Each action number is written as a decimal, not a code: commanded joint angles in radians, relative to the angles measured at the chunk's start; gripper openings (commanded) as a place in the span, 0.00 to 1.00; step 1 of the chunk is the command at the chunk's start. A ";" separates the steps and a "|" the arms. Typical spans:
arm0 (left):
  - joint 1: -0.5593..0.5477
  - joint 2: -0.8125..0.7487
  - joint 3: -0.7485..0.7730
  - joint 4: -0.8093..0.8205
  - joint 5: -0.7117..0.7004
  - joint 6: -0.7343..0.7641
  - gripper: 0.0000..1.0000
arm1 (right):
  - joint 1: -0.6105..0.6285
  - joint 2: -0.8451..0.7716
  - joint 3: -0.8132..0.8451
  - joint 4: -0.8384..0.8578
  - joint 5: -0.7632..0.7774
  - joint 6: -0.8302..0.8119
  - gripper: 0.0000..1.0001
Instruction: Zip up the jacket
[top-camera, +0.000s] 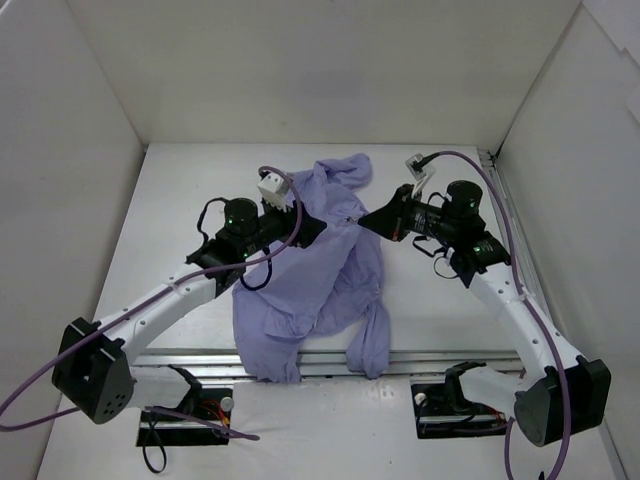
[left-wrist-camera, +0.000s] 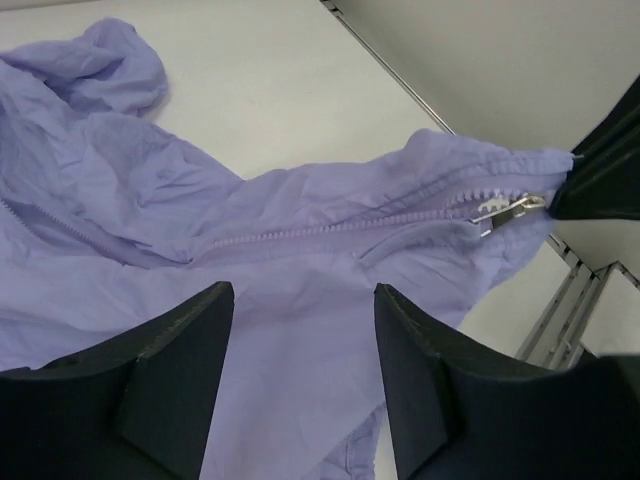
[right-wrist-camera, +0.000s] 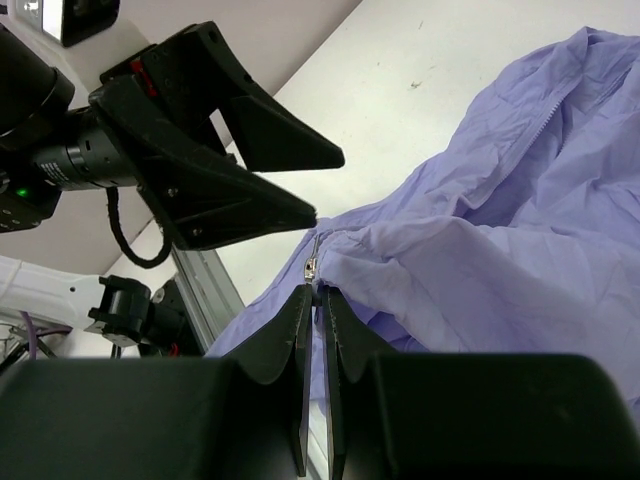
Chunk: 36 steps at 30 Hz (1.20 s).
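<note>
Crumpled lavender jacket (top-camera: 330, 262), zipper (left-wrist-camera: 300, 238) partly closed

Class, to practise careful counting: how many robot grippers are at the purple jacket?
2. The left gripper hovers open above the jacket; the right gripper is pinched shut on its edge beside the zipper pull. None seem hidden.
</note>
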 joint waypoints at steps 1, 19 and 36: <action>0.028 -0.078 -0.014 0.170 0.091 -0.018 0.55 | 0.007 0.019 0.068 0.050 -0.037 -0.017 0.00; 0.080 0.050 0.063 0.291 0.517 0.127 0.48 | 0.012 0.040 0.100 0.050 -0.078 -0.037 0.00; 0.060 0.145 0.158 0.216 0.537 0.176 0.41 | 0.020 0.051 0.094 0.055 -0.075 -0.041 0.00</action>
